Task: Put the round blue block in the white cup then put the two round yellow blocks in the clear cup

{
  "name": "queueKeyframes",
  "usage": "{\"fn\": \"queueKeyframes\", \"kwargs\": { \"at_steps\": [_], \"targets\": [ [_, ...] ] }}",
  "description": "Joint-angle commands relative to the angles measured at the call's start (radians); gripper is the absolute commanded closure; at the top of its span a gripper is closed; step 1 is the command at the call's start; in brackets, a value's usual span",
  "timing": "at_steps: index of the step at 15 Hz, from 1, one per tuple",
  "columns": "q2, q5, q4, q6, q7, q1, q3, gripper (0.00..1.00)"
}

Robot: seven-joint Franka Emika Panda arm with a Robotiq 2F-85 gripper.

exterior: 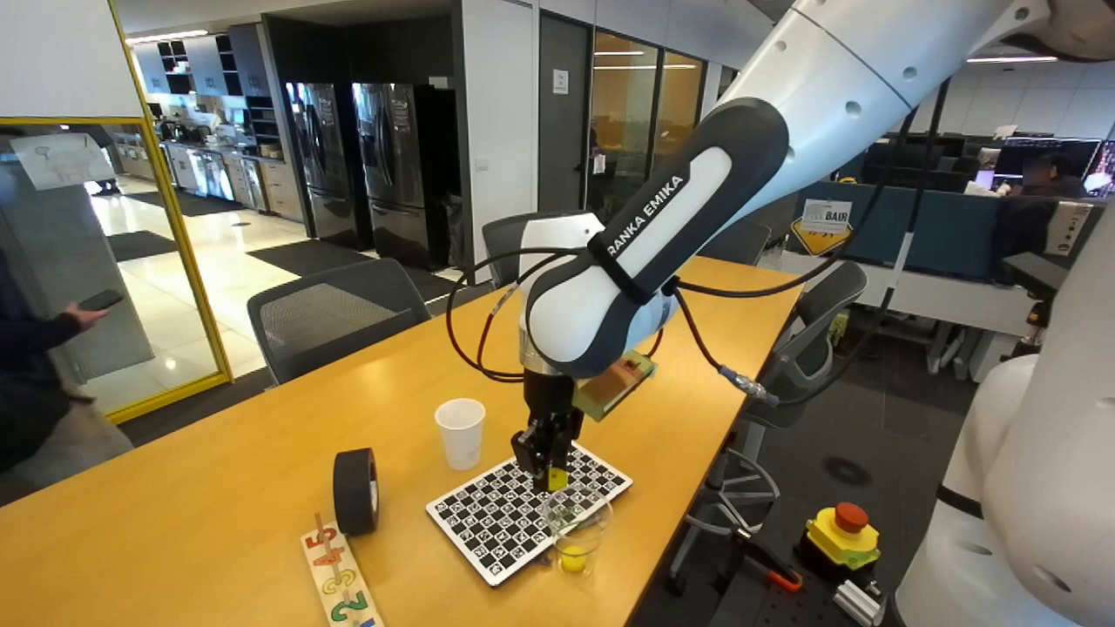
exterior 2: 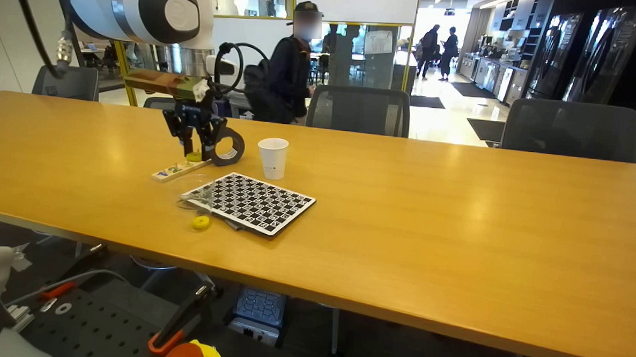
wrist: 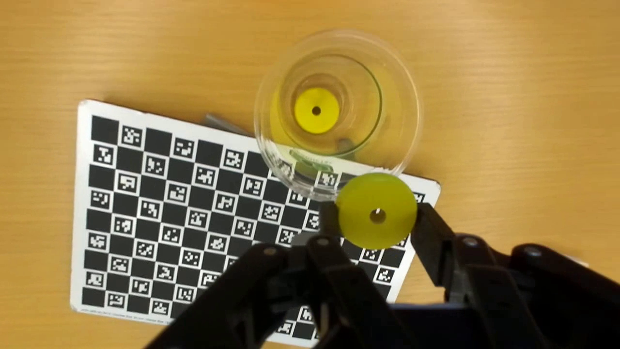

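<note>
My gripper (wrist: 378,213) is shut on a round yellow block (wrist: 370,191), a finger on each side of it. It holds the block above the checkered board, close beside the clear cup (wrist: 339,41). In the wrist view the held block overlaps the near rim of the cup. Another round yellow block (wrist: 317,118) lies at the bottom of the clear cup; it also shows in both exterior views (exterior: 572,559) (exterior 2: 201,223). The white cup (exterior: 460,434) stands upright on the table, also in an exterior view (exterior 2: 273,159). Its inside is hidden. The blue block is not visible.
The checkered board (exterior: 514,514) lies flat beside the clear cup. A black tape roll (exterior: 353,490) stands on edge near a wooden number board (exterior: 338,570) with pegs. Chairs (exterior: 340,313) stand along the table.
</note>
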Motion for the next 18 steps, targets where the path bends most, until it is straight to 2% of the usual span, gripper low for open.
{"fn": "queueKeyframes", "kwargs": {
  "at_steps": [1,7,10,11,12,13,14,17,18],
  "targets": [
    [-0.026,0.062,-0.019,-0.053,-0.073,0.004,-0.002,0.79],
    [0.02,0.109,-0.008,-0.082,-0.129,-0.002,-0.003,0.79],
    [0.037,0.109,-0.008,-0.075,-0.115,-0.006,-0.004,0.79],
    [0.041,0.101,-0.009,-0.07,-0.1,-0.007,-0.005,0.76],
    [0.042,0.087,-0.011,-0.062,-0.076,-0.009,-0.006,0.32],
    [0.043,0.083,-0.012,-0.056,-0.063,-0.011,-0.008,0.32],
    [0.042,0.085,-0.013,-0.052,-0.06,-0.012,-0.008,0.27],
    [0.018,0.076,-0.018,-0.054,-0.042,-0.015,-0.009,0.02],
    [-0.004,0.069,-0.026,-0.056,-0.032,-0.014,-0.009,0.0]
  ]
}}
